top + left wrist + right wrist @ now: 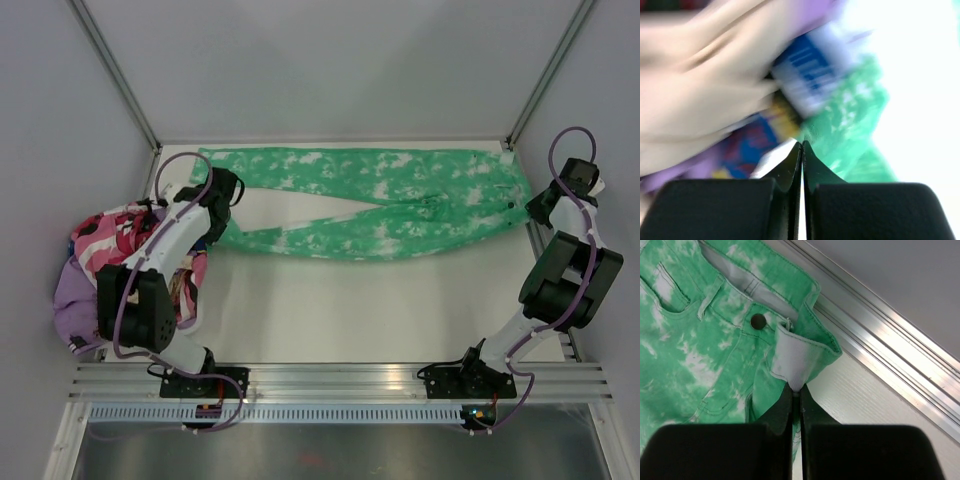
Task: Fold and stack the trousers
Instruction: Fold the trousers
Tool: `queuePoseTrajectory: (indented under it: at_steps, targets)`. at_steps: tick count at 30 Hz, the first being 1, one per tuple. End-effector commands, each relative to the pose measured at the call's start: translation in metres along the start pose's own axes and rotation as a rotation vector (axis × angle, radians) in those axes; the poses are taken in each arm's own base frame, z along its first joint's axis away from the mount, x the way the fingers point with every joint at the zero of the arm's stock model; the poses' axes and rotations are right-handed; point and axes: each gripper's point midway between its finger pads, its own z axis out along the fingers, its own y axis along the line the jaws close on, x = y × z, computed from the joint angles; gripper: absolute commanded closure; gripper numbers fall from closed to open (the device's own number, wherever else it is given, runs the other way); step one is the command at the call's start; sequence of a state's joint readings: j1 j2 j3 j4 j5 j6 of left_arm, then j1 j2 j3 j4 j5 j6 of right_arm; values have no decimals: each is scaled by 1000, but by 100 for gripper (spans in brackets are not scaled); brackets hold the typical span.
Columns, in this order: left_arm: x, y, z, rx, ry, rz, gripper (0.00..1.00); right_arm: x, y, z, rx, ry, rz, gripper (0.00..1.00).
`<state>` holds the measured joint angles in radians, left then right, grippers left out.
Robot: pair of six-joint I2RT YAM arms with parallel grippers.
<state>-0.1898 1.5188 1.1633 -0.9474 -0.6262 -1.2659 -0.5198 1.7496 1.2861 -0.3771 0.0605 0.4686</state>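
Right wrist: your right gripper (796, 390) pinches the trousers (700, 355) at the waistband, mid-frame; your left gripper (801, 146) is pressed together.

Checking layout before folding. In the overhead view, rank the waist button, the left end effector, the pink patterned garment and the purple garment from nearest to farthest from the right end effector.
From the right end effector:
1. waist button, just beside it.
2. left end effector, well to the left.
3. pink patterned garment, farther left.
4. purple garment, farthest left, lower.
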Motion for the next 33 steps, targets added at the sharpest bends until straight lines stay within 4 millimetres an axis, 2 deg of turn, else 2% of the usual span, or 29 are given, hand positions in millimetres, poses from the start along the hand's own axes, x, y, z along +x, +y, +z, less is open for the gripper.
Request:
queuePoseTrajectory:
  at_steps: [1,4,5,7,12,13,14,16,17,18,19,20,21,22,23,24,25,26,27,33]
  targets:
    - [-59,-61,-14,131,-172,28,98,-46,18,-26,-32,-114,27,100]
    - [-89,-92,-26,174,-248,73,98,-62,19,-38,-12,-138,30,100]
    - [-92,-94,-27,180,-263,92,98,-64,20,-39,-13,-141,30,100]
    - [-111,-119,-36,246,-321,121,98,-69,24,-44,-29,-154,38,100]
    - [-141,-147,-44,277,-400,106,98,-85,51,-49,-137,-198,47,100]
    - [-138,-153,-35,262,-395,137,98,-86,58,-48,-160,-200,35,100]
    - [-146,-158,-36,265,-402,129,98,-95,72,-51,-205,-227,21,100]
    - [-142,-169,-21,272,-383,189,98,-90,97,-45,-269,-221,-37,99]
    - [-152,-175,-19,289,-393,176,98,-101,111,-49,-298,-249,-55,100]
    - [-154,-181,-14,311,-389,187,98,-93,122,-39,-300,-234,-83,100]
    - [-152,-187,-7,330,-371,203,98,-91,124,-34,-284,-224,-97,100]
    - [-162,-188,-3,337,-378,185,98,-105,129,-37,-264,-256,-89,100]
    - [-164,-189,2,334,-371,185,98,-101,128,-22,-239,-232,-85,100]
    - [-166,-189,5,324,-364,167,98,-94,123,-15,-201,-192,-71,100]
    - [-170,-189,14,296,-347,178,98,-105,122,-8,-158,-207,-36,100]
    - [-169,-190,19,279,-332,187,98,-106,119,-4,-130,-199,-29,100]
    - [-183,-197,10,291,-343,175,98,-112,120,-7,-117,-201,-20,100]
    - [-173,-200,30,253,-312,208,98,-111,117,1,-101,-196,-17,100]
    - [-166,-195,36,220,-283,237,98,-112,119,1,-103,-200,-9,100]
    - [-176,-211,49,227,-322,196,98,-123,149,10,-214,-254,11,100]
